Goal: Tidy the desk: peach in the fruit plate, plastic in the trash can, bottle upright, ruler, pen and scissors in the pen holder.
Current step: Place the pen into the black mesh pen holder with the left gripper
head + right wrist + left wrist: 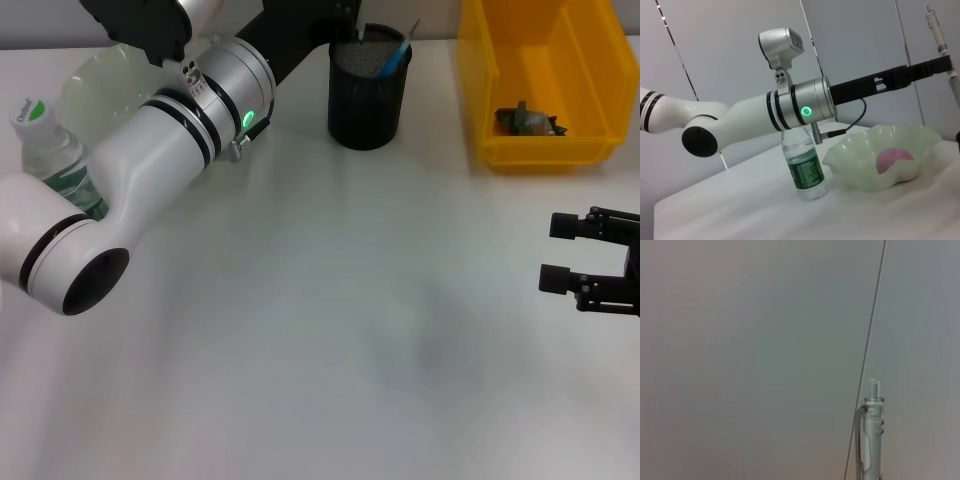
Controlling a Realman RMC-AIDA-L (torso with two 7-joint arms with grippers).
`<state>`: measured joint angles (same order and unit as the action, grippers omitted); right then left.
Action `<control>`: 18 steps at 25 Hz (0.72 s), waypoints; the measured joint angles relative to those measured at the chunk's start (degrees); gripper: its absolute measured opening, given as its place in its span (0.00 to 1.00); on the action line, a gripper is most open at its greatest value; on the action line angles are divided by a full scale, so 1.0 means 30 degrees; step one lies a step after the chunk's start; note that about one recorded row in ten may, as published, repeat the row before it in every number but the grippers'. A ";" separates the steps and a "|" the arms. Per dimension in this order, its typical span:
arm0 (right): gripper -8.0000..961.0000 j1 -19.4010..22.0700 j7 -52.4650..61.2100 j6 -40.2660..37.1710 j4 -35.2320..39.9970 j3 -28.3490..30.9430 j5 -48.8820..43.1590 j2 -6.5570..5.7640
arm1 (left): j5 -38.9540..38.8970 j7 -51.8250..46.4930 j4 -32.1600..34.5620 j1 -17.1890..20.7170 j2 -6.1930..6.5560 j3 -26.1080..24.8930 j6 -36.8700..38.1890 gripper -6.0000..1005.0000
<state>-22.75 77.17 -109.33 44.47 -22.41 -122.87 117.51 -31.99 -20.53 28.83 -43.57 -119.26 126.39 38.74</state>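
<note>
At the far left stands the bottle (45, 150), upright, with the fruit plate (100, 85) just behind it; the right wrist view shows the pink peach (895, 159) already lying in that plate. From there the left arm reaches across toward the pen holder (368, 90), the black mesh cup I'll take as my landmark. The left gripper (940, 62) hangs right above the holder, clamped on the pen (938, 35), which stands nearly vertical, long axis up and down, clicker end up, as the left wrist view also shows (871, 435). Something blue and slim already leans inside the cup.

To finish this step well, I'd say the arm should keep the pen plumb over the holder's mouth and lower it until the tip is well inside the rim before letting go, so it doesn't tip out.

Right of the holder sits the yellow trash can (545, 85) with a crumpled scrap inside. Further right and nearer, well apart from the holder, the right gripper (580, 255) waits idle, fingers spread.
</note>
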 joint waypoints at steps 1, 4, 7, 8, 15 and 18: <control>0.81 -0.0001 0.0000 0.0000 -0.0001 0.0001 0.0000 0.0000 | 0.0003 0.0003 0.0006 -0.0002 0.0000 0.0001 0.0000 0.29; 0.81 -0.0006 0.0084 -0.0002 -0.0001 0.0001 0.0001 0.0001 | 0.0019 -0.0004 0.0009 -0.0005 0.0000 0.0004 -0.0006 0.29; 0.81 -0.0007 0.0141 -0.0026 -0.0001 0.0001 0.0002 0.0000 | 0.0033 -0.0053 0.0009 -0.0008 0.0000 0.0049 -0.0030 0.30; 0.81 -0.0007 0.0141 -0.0026 -0.0001 0.0001 0.0002 0.0000 | 0.0043 -0.0066 0.0008 -0.0009 0.0000 0.0060 -0.0035 0.30; 0.81 -0.0036 0.0174 -0.0113 -0.0002 0.0001 0.0002 0.0000 | 0.0060 -0.0180 0.0003 -0.0011 0.0000 0.0066 -0.0170 0.30; 0.81 -0.0058 0.0179 -0.0136 -0.0001 0.0001 0.0002 0.0000 | 0.0059 -0.0185 -0.0001 -0.0016 -0.0001 0.0068 -0.0198 0.43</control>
<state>-22.92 77.71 -109.74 44.47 -22.41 -122.87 117.51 -31.81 -21.08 28.82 -43.62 -119.27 126.59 38.14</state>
